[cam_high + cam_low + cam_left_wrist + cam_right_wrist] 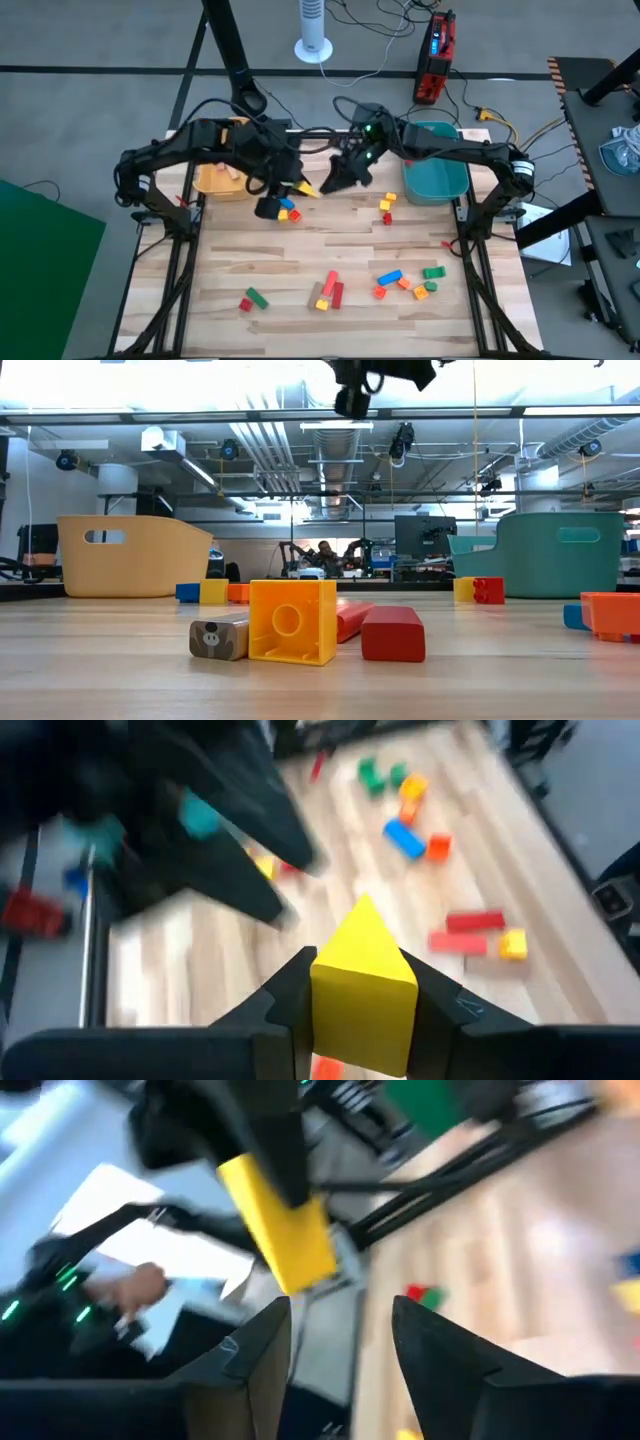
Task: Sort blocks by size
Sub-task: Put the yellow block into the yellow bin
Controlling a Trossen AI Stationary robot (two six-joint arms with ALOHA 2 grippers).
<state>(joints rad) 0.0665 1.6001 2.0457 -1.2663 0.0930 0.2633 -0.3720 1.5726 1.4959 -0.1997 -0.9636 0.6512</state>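
My left gripper [362, 1005] is closed on a long yellow block [364, 982], whose smooth plastic sides sit tight between the two dark fingers, and it hangs above the far middle of the table, near the yellow bin [222, 176]. My right gripper [340, 1342] faces it from just beside, fingers parted with nothing between them; in its wrist view the same yellow block shows close ahead of the fingertips, not touching them. Under the left gripper lie a few small blocks [288, 212] in blue, yellow and red. More blocks are scattered on the pale wooden table [230, 265]: a red and yellow pair [387, 208] near the teal bin [435, 175], a group with a red bar [331, 290] at the near middle, and a mixed cluster [410, 280] to the right. Beyond the table I see grey floor and a white fan [313, 30].
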